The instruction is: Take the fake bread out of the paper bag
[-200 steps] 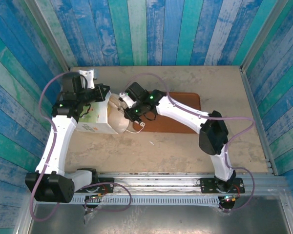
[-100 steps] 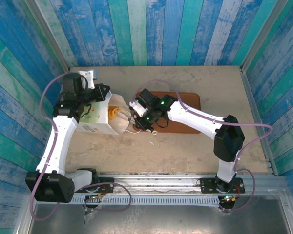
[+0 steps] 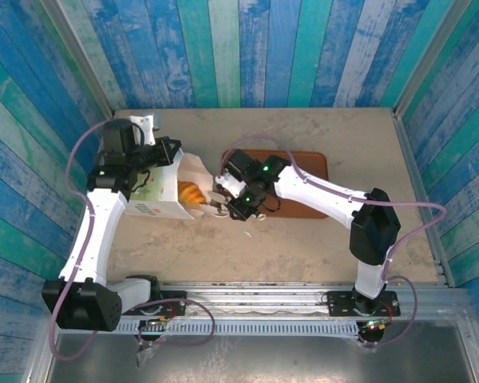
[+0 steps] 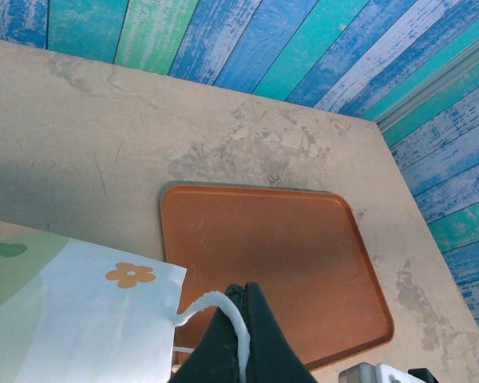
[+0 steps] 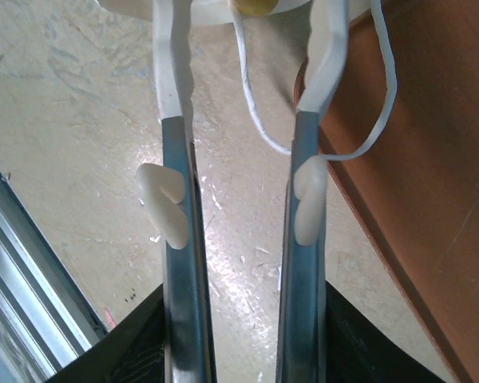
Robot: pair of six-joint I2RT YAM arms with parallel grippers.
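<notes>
The paper bag (image 3: pixel 153 199) lies on its side on the desk (image 3: pixel 303 239), at 9 o'clock from the brown tray (image 3: pixel 310 163), with its mouth turned to 3 o'clock. One golden piece of the fake bread (image 3: pixel 190 193) sits just inside the mouth; I cannot see other pieces.

The left jaws are pressed together on the thin white handle (image 4: pixel 238 323), and this holds the mouth open. The right jaws are spread. Only a loose loop (image 5: pixel 247 100) hangs across their gap, not pinched. Their white fingertips (image 5: pixel 172 60) are at the mouth and point to 9 o'clock, toward the bread.

I judge the step to be the reach for a piece, as the visible part of the tray carries no bread. The next move calls for sliding the right jaws around the pastry, clear of the loop, and then closing them.

The left arm (image 3: pixel 96 231) stretches toward 12 o'clock and bends over the bag. The right arm (image 3: pixel 319 190) folds at its elbow and runs toward 9 o'clock across the tray.
</notes>
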